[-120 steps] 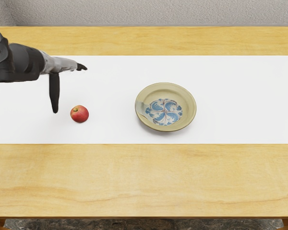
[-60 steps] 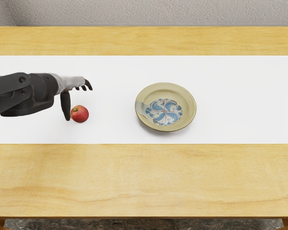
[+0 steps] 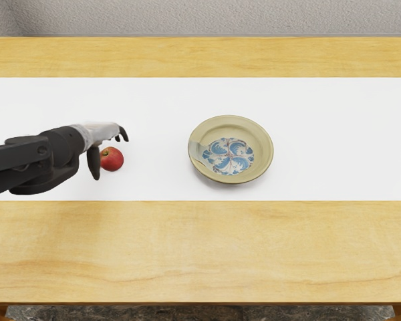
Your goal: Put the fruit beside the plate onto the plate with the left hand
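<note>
My left hand (image 3: 102,138) reaches in over the white runner (image 3: 321,120), fingers (image 3: 122,134) loosely spread and holding nothing. The thumb (image 3: 93,164) points down just left of the apple (image 3: 113,159), and the other fingers curl above its far side (whether any of them touch it, I cannot tell). The apple sits on the runner, well apart from the plate (image 3: 198,138) to its right. The plate, with a blue pattern in its middle, lies flat on the same runner on the wooden table (image 3: 200,247).
</note>
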Controlling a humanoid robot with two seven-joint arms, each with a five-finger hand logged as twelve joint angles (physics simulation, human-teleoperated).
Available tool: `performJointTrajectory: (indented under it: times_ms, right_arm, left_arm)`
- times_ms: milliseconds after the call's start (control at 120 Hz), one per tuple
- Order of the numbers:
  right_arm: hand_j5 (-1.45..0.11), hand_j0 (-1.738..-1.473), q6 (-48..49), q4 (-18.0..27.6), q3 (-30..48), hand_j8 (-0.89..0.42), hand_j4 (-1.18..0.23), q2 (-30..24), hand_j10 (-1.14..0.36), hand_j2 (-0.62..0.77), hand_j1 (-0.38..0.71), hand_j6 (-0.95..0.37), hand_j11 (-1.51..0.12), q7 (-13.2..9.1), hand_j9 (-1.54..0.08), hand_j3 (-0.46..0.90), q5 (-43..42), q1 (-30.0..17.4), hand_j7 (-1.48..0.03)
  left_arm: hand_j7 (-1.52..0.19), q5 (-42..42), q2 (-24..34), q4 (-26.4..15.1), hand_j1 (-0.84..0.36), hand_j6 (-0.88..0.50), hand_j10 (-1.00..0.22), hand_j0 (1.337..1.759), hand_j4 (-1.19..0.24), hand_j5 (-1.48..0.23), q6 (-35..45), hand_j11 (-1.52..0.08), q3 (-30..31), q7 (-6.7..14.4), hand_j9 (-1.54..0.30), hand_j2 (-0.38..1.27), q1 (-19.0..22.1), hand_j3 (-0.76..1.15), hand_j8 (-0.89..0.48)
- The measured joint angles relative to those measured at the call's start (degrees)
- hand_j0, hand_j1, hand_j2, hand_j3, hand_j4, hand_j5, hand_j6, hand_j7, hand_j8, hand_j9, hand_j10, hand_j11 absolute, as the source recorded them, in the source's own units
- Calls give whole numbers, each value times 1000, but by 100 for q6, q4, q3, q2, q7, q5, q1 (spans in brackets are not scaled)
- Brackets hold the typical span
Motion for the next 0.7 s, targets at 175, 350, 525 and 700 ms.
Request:
performJointTrajectory:
  times_ms: [175, 350, 525, 700]
  right_arm:
    - [-20, -1658, 0, 4, 0, -15, -15, 0, -15, -3, -331, -15, -20, -2, -20, 0, 1, 0, -20]
    - [-20, -1658, 0, 5, 0, -15, -15, 0, -15, -3, -331, -15, -20, -1, -20, 0, 3, 0, -20]
    - [-20, -1658, 0, 5, 0, -15, -15, 0, -15, -3, -331, -15, -20, 1, -20, 0, 1, 0, -20]
    - [-20, -1658, 0, 7, 0, -15, -15, 0, -15, -3, -331, -15, -20, 0, -20, 0, 0, 0, -20]
  left_arm:
    - [-400, 41, -5, 30, -17, -312, -311, 1658, -311, -400, 32, -400, 25, 0, -400, 65, -24, 0, -312]
    - [-435, 114, -130, 102, -50, -339, -338, 1658, -338, -436, 42, -435, 33, 0, -435, 70, -12, 0, -339]
    - [-477, 115, -296, 224, -88, -371, -370, 1658, -370, -477, 34, -476, 46, 0, -477, 77, 55, 0, -371]
    - [-526, -233, -252, 246, -135, -412, -409, 1658, -411, -526, 31, -528, 96, 0, -528, 85, 47, 0, -383]
